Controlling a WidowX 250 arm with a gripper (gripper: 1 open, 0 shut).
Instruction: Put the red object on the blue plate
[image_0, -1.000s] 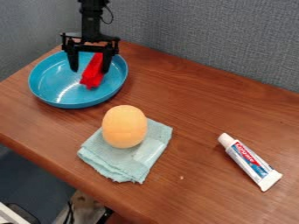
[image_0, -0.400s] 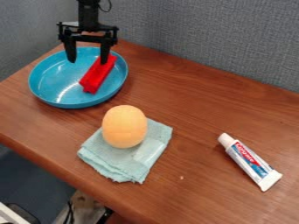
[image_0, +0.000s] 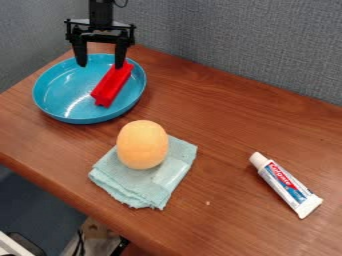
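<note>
Your end effector (image_0: 103, 52) hangs above the far rim of the blue plate (image_0: 54, 100), pointing almost straight down, its two dark fingers spread wide with nothing between them. It holds no object.

Just below and slightly in front of the fingertips lies the red object (image_0: 114, 83). It rests inside the plate, on the right-hand side of the bowl, apart from both fingers. One end appears to lean up against the inner slope near the rim while the other sits lower toward the bowl floor; the exact contact cannot be confirmed from this view.

The block's long axis runs diagonally: its far end points up toward the end effector and the back right of the plate, its near end toward the plate's centre and the front of the surface.

In my judgement the placement is effectively made and the step in hand is the retreat. You should lift straight up with the fingers kept wide, so neither finger clips the block's raised end or the rim. Avoid any sideways travel until the tips clear the plate.

Further out, toward the front of the surface (image_0: 241, 110), sit an orange ball (image_0: 142, 144) on a folded cloth (image_0: 163, 180) and a toothpaste tube (image_0: 287, 184), all well apart from your path.
</note>
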